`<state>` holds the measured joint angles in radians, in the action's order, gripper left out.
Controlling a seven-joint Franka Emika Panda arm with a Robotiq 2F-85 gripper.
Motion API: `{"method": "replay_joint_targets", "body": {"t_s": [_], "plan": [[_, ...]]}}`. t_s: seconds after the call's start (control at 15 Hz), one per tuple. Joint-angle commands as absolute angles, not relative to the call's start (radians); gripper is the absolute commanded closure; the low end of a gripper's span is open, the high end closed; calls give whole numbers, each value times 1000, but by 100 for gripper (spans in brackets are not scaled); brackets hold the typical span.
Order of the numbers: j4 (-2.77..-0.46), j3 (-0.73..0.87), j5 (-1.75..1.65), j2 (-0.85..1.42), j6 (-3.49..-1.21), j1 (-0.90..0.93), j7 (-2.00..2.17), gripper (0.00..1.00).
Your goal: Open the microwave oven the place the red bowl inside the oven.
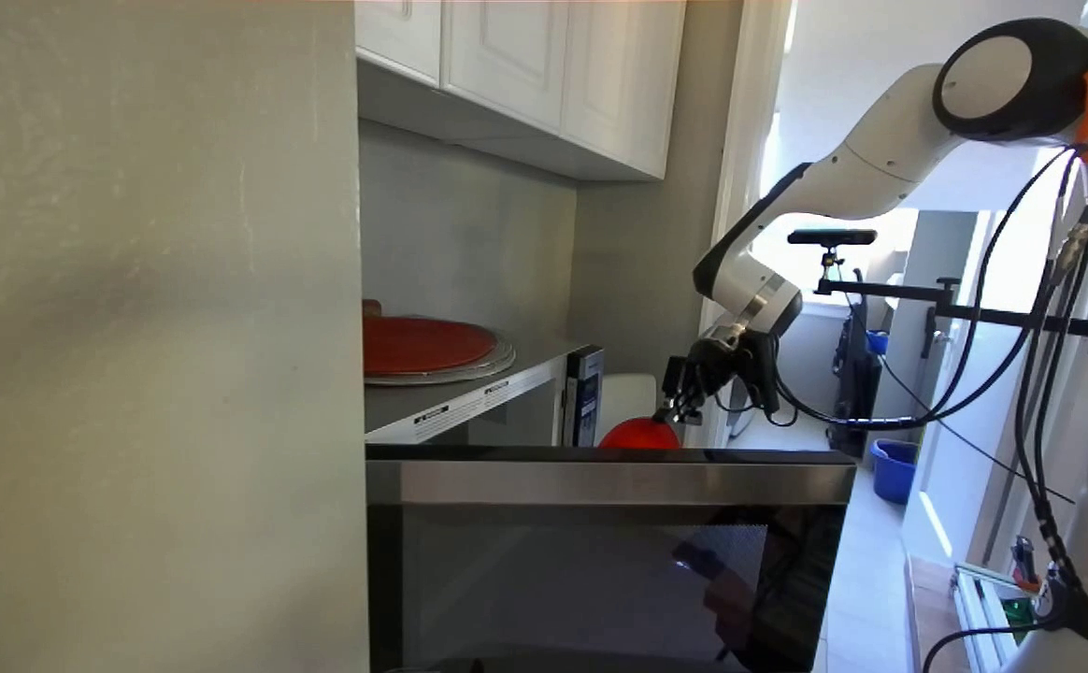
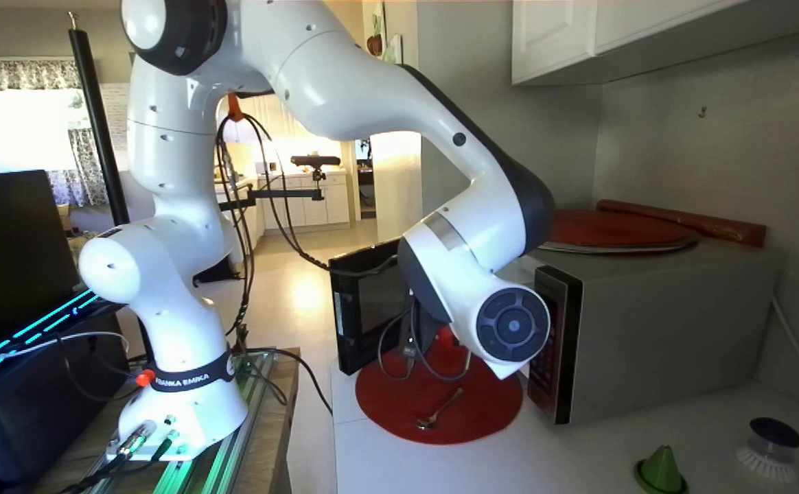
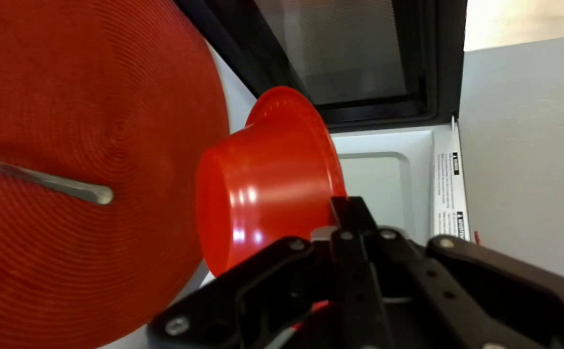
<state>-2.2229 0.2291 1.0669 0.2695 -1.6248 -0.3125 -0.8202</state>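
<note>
Microwave oven is open and jaws are clamped on the red bowl, outside over the red mat; remaining: move it in, set down, release.

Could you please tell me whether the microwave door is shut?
No, the microwave door stands open, with the pale interior showing in the wrist view.

Spoon on round red mat; green cone, dark-topped brush on white counter.
</note>
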Motion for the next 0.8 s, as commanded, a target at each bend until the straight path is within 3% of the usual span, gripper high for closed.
{"method": "replay_joint_targets", "body": {"t_s": [0.0, 0.73], "plan": [[-2236, 186, 1183, 244, -1669, -254, -815, 100], [-2215, 185, 1174, 270, -1657, -224, -813, 98]]}}
